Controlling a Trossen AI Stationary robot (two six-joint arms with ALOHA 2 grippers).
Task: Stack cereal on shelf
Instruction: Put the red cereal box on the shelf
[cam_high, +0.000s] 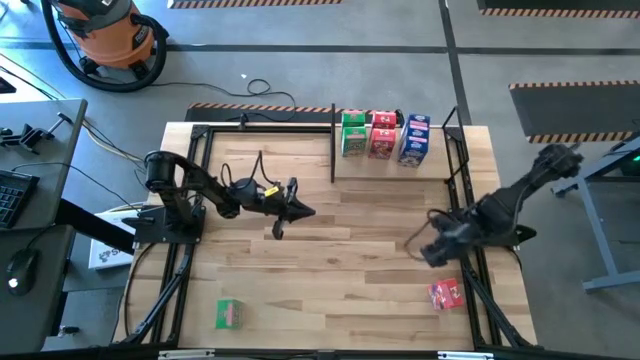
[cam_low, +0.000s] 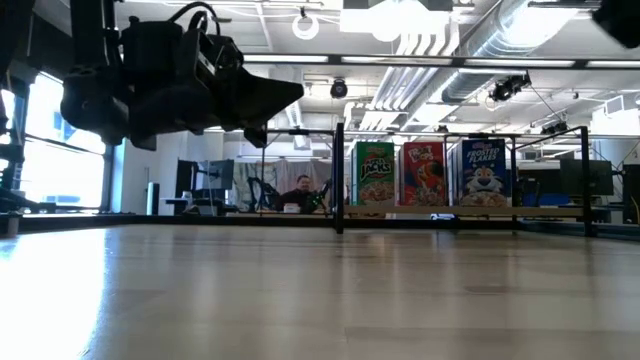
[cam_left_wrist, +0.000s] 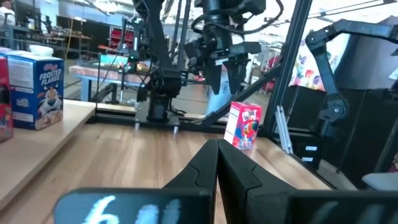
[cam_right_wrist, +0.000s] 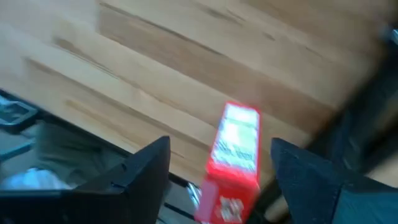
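The right gripper (cam_right_wrist: 217, 171) hangs wide open and empty, the loose red cereal box (cam_right_wrist: 235, 158) standing just below — its long axis runs along the gap between the fingers; the left gripper (cam_high: 303, 211), pinched shut on nothing, sits well apart.

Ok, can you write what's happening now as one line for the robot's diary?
right gripper: open above loose red box | left gripper: shut, empty | shelf: three boxes
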